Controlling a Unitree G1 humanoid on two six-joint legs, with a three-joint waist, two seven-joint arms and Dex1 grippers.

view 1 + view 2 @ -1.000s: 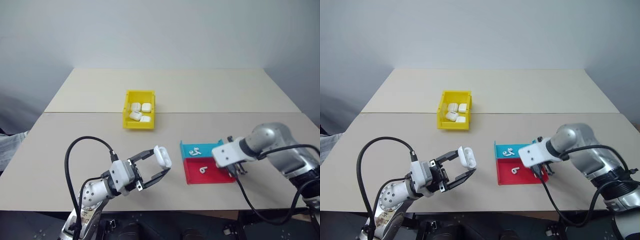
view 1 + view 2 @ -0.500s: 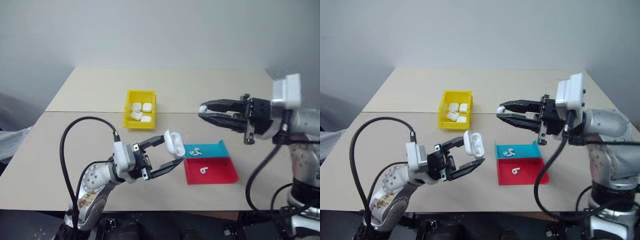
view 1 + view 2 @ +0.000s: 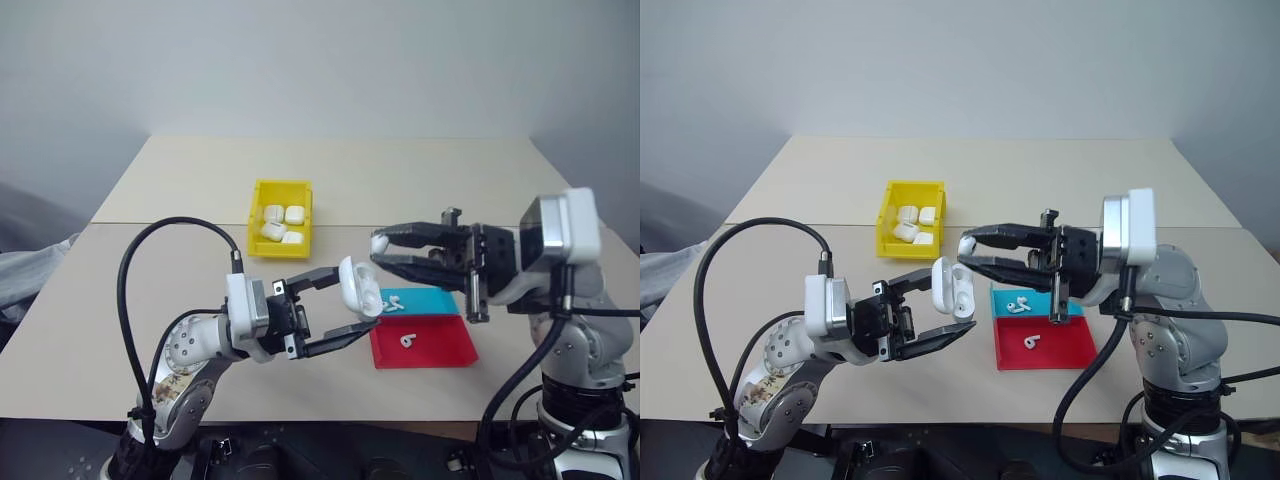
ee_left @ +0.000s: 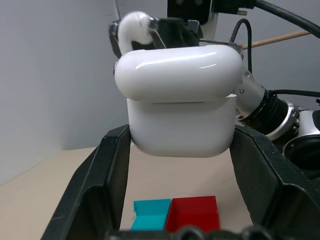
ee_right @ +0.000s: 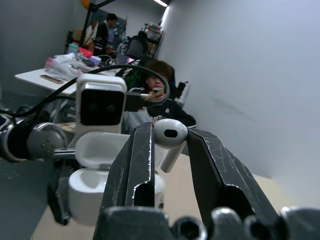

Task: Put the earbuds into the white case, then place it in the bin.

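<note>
We judge the glossy earbud [image 5: 170, 132] light and slippery, so the right gripper [image 3: 381, 253] pinches its head above the open white case [image 3: 951, 287] clamped bodywise in the left gripper [image 3: 945, 305].

The bin [image 3: 253, 222] in the upper middle of the frame is bright yellow, and the cases [image 3: 279, 225] lying in it are glossy white. The white case [image 4: 181, 104] is plain glossy white, lid and body alike, with no markings. The earbud [image 5: 170, 135] is the same glossy white, with a small dark oval opening on its head. The tray [image 3: 420, 322] in the lower right has a turquoise-blue half and a red half; each half carries white earbuds [image 3: 400, 320]. The left tool [image 3: 345, 307] and the right tool [image 3: 378, 252] have black fingers and white wrist housings. The tabletop [image 3: 180, 180] is pale beige.
</note>
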